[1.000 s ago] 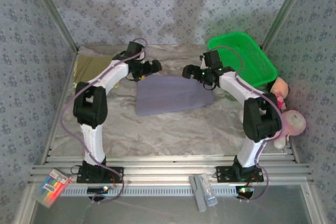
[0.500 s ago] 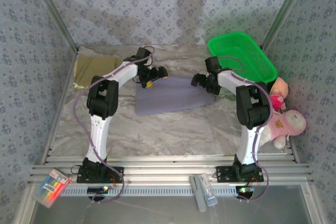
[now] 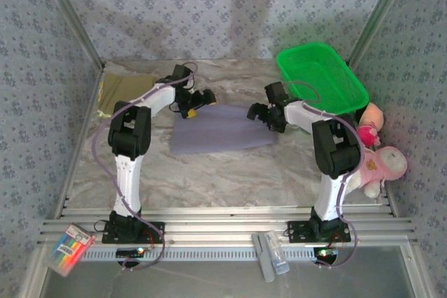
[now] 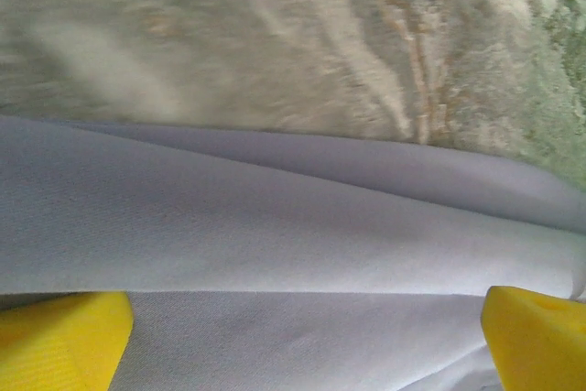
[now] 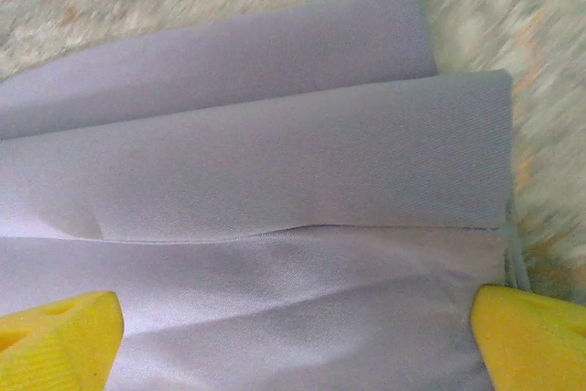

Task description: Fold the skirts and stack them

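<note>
Olive skirt (image 3: pixel 126 88) at the counter's (image 3: pixel 230 172) far-left corner; left hand (image 3: pixel 198 100), fingers spread wide, at the far-left corner of the grey-lavender skirt (image 3: pixel 220 130), which lies flat at centre, long axis left to right; right hand (image 3: pixel 260 113), likewise spread, clamping nothing, at its far-right corner; wrist views resolve layered folds there that the top view renders smooth; green basket (image 3: pixel 321 78) and pink plush toys (image 3: pixel 380 162) at right.

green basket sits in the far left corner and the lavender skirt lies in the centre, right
No: the green basket sits in the far right corner, as the top external view shows. The lavender skirt does lie in the centre.
</note>
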